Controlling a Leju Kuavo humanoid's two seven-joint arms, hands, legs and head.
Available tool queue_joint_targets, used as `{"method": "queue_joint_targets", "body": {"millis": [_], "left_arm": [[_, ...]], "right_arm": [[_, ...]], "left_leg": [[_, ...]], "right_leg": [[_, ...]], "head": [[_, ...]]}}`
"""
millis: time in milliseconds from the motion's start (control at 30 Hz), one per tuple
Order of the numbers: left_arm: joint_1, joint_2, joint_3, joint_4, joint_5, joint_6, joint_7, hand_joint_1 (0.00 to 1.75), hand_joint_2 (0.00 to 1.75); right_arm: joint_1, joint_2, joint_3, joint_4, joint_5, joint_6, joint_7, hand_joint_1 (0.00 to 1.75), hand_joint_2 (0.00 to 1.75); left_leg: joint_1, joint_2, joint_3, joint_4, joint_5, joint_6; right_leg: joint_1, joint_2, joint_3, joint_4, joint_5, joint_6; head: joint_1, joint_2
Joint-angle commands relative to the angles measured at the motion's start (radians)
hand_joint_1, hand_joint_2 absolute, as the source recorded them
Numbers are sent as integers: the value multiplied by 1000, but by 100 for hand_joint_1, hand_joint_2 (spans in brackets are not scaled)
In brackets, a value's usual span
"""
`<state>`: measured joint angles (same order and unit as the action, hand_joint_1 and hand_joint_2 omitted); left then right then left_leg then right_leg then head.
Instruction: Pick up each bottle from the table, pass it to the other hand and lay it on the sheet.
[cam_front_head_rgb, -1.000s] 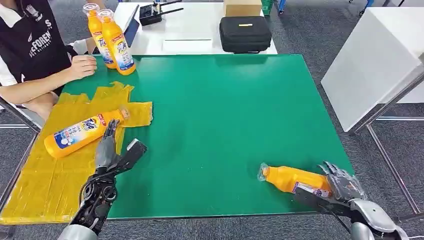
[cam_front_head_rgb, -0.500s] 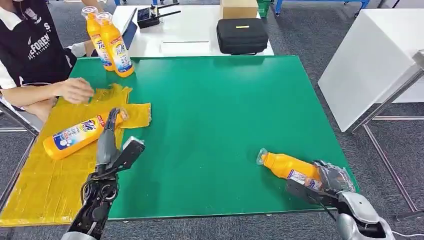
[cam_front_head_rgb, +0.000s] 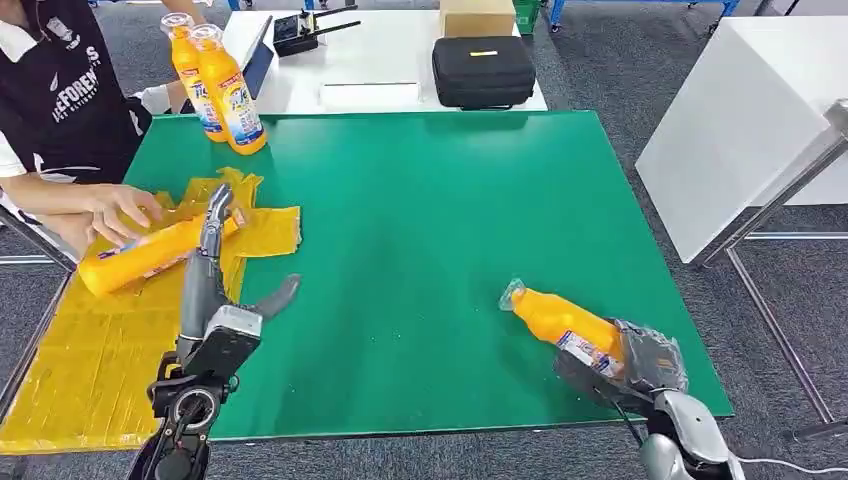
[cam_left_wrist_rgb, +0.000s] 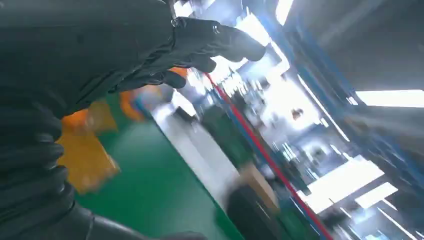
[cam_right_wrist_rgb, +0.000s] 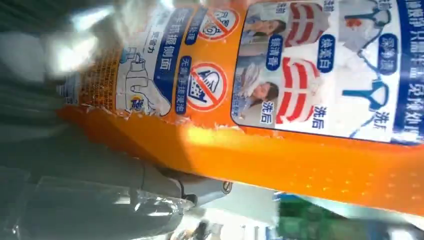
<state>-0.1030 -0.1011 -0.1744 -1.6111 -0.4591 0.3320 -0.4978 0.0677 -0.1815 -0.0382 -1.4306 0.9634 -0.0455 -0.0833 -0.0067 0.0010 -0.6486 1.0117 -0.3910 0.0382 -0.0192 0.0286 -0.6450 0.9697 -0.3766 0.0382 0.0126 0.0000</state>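
1. Right hand (cam_front_head_rgb: 640, 362) is wrapped around the base of an orange detergent bottle (cam_front_head_rgb: 560, 322), whose capped neck is tilted up and away from the robot above the green surface (cam_front_head_rgb: 440, 220); the bottle's label is seen close up in the right wrist view.
2. Left hand (cam_front_head_rgb: 215, 290) is raised over the surface's left part with fingers spread and nothing held.
3. Yellow sheet (cam_front_head_rgb: 80, 370) is spread along the surface's left edge.
4. A second orange bottle (cam_front_head_rgb: 145, 255) is held over the sheet by a person's hand (cam_front_head_rgb: 120, 212).
5. Two upright orange bottles (cam_front_head_rgb: 215, 85) are stood at the far left corner.
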Motion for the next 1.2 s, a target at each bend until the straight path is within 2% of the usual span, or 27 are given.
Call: {"method": "queue_joint_targets", "body": {"millis": [33,67,133,200,267,367,500,533,567,700,833,867,1000,1200], "left_arm": [[-25,42,-109,-39,218,-330,23,0,175],[-36,46,-124,-17,265,-401,41,0,175],[-53,42,-131,21,290,-447,54,0,175],[-58,40,-131,36,290,-447,54,0,175],[-57,41,-129,34,291,-449,54,0,175],[-71,44,-134,53,341,-506,80,0,175],[-112,40,-165,115,436,-593,117,0,175],[-116,39,-171,124,438,-594,117,0,175],[-120,37,-177,131,437,-595,116,0,175],[-173,32,-222,190,449,-600,113,0,175],[-193,24,-231,224,473,-595,114,0,175],[-195,24,-233,228,473,-595,114,0,175],[-193,18,-227,234,479,-587,113,0,175],[-184,17,-215,223,509,-592,121,0,175]], "right_arm": [[-63,215,-57,-86,-284,-130,-193,175,175],[-72,222,-46,-80,-303,-138,-208,175,175],[-86,239,-30,-69,-340,-169,-248,175,175],[-92,241,-21,-62,-341,-172,-249,175,175],[-90,239,-22,-60,-343,-174,-250,175,175],[-104,249,-16,-56,-414,-187,-307,175,175],[-158,266,49,-24,-560,-147,-367,175,175],[-169,267,65,-11,-581,-131,-370,175,175],[-174,269,74,-4,-593,-121,-374,175,175],[-203,273,176,74,-749,34,-460,175,175],[-250,273,323,177,-757,62,-520,175,175],[-255,275,341,187,-758,69,-523,175,175],[-311,287,457,284,-747,85,-526,175,175],[-341,299,492,340,-756,84,-522,175,175]], "left_leg": [[0,1,-1,0,0,-2],[1,0,1,0,0,-3],[1,0,0,0,1,-2],[1,-1,3,1,-1,-3],[0,-2,-2,0,2,0],[0,-2,-1,0,1,-1],[0,-5,-6,0,3,0],[1,-4,-1,1,0,-2],[0,-3,-2,0,1,-1],[1,-4,-2,0,2,-1],[1,-3,-4,-1,3,0],[1,-1,0,-1,1,-1],[1,-2,-2,-1,2,-1],[1,-4,-4,0,3,0]], "right_leg": [[0,0,-1,1,0,-2],[1,-2,1,1,-1,-2],[1,-2,0,1,-1,-2],[2,-4,3,2,-3,-3],[0,-2,-1,1,-1,-1],[0,-2,0,1,-1,-1],[0,-5,-3,0,0,1],[0,-5,1,2,-3,-1],[0,-4,0,1,-2,-1],[1,-6,0,0,-1,-1],[0,-3,-2,-1,0,0],[1,-3,1,0,-1,-1],[1,-4,-1,0,-1,-1],[0,-6,-2,0,-1,0]], "head": [[0,0],[0,0],[0,0],[0,0],[0,0],[0,0],[0,0],[0,0],[0,0],[0,0],[0,0],[0,0],[0,0],[0,0]]}}
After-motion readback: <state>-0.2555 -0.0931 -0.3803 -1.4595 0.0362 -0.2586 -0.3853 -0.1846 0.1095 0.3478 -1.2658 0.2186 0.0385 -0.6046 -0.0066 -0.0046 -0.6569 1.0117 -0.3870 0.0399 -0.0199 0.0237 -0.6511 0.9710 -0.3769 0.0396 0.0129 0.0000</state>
